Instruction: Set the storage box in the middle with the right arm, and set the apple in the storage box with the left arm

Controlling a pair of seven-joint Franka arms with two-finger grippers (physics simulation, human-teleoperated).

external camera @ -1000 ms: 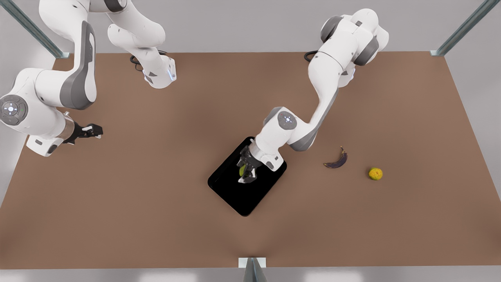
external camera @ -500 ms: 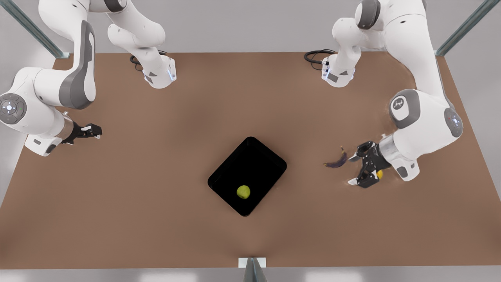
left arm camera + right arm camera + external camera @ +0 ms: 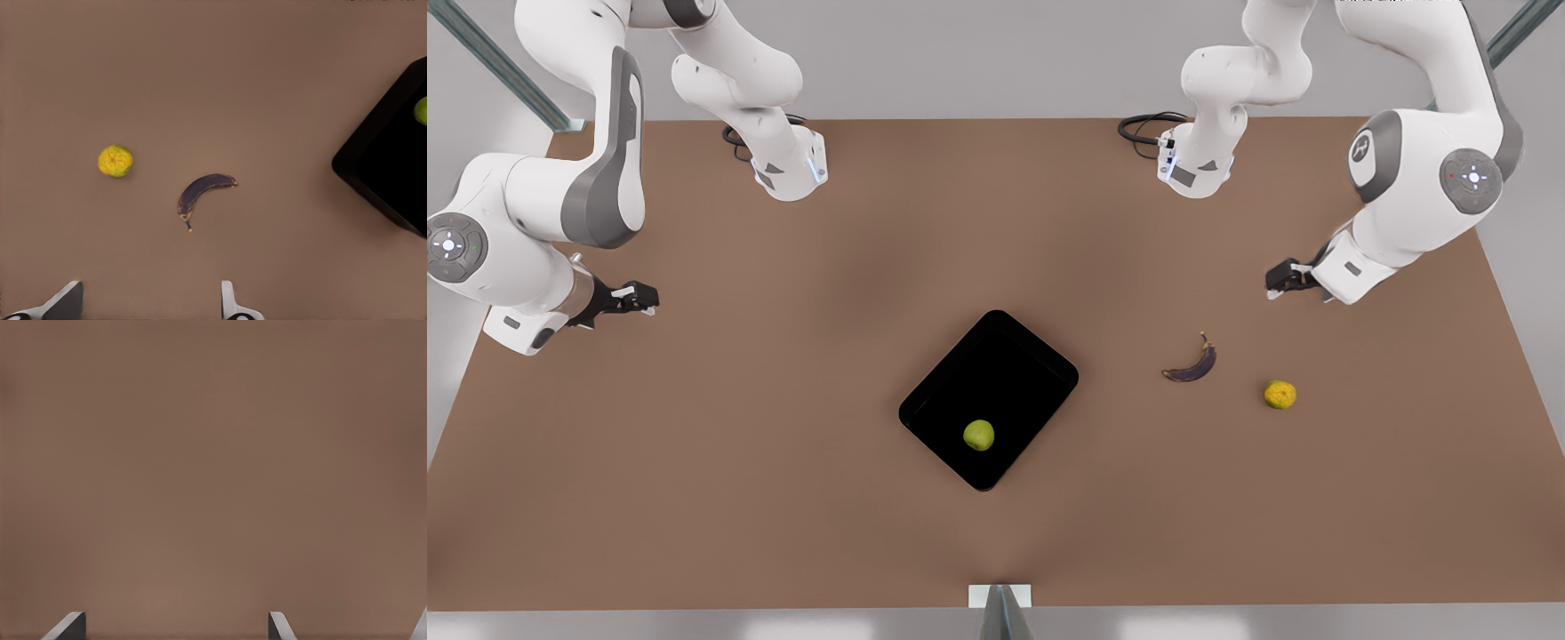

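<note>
Right gripper (image 3: pixel 633 297) parked at front view's left, jaws apart, empty; box (image 3: pixel 1005 356) mid-table, apple (image 3: pixel 978 435) inside near its nearer corner; banana (image 3: pixel 1191 364), bumpy fruit (image 3: pixel 1279 394); left gripper (image 3: pixel 1282 279) beyond them, spread, empty, best retreating high and clear.

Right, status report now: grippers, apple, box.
Left gripper open, empty, near banana and bumpy fruit. Right gripper open, waiting over bare table. Apple inside storage box. Nothing obstructing.
</note>
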